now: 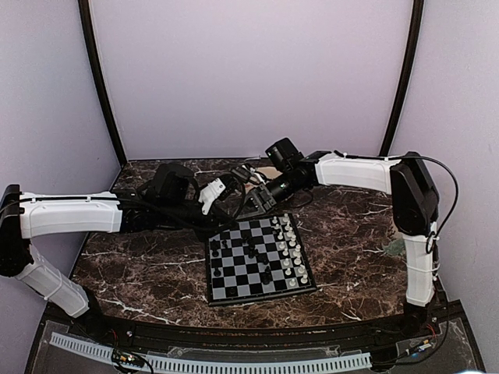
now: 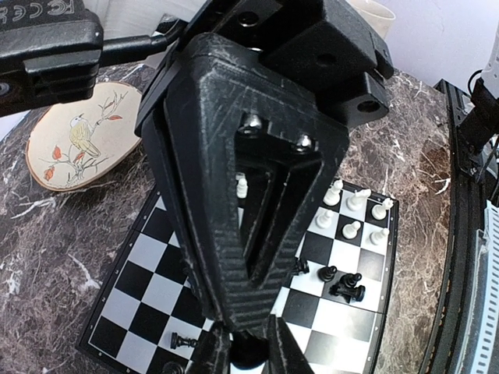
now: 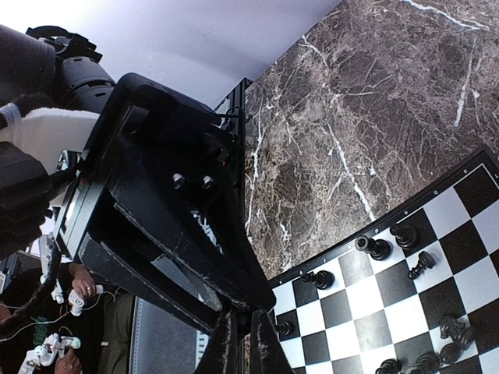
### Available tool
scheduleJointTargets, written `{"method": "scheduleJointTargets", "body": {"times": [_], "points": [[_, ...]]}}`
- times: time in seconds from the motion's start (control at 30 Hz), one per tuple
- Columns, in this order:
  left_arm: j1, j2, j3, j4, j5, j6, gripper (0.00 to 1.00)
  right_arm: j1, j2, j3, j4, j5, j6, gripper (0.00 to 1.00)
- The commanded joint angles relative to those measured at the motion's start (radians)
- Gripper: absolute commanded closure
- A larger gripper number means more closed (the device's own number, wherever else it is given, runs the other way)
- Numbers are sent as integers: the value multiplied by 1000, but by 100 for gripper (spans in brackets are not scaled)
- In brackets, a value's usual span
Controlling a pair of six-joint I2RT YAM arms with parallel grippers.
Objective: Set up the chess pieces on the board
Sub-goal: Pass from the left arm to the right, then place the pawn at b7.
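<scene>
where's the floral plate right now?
Left wrist view, upper left: the floral plate lies flat on the marble table, just past a corner of the board.

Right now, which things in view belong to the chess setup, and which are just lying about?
Job: board, white pieces, black pieces.
Lying about: bird-painted plate, cream cup.
</scene>
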Motion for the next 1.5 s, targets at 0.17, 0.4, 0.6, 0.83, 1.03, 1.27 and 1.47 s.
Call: {"method": "scheduleJointTargets", "body": {"times": [0.17,0.4,0.6,0.83,1.03,1.27,1.47], "points": [[-2,-11,-2,-12,-71,14,65,16,6,54,-58,68,-104,97],[-1,-152,-30,5,-123,17,42,17,-29,24,-101,195,-220,97],[37,-202,39,-32,-210,42,34,36,-41,19,-130,316,-317,97],[245,-214,11,44,-200,-58,35,151,-71,-22,-128,571,-467,96],[290,-280,-51,86,-204,-57,35,260,-75,-100,-87,704,-559,95],[292,-294,-63,85,-199,-59,35,348,-44,-125,-75,808,-625,95],[292,-299,-66,87,-188,-61,34,365,-31,-131,-65,836,-634,95]]}}
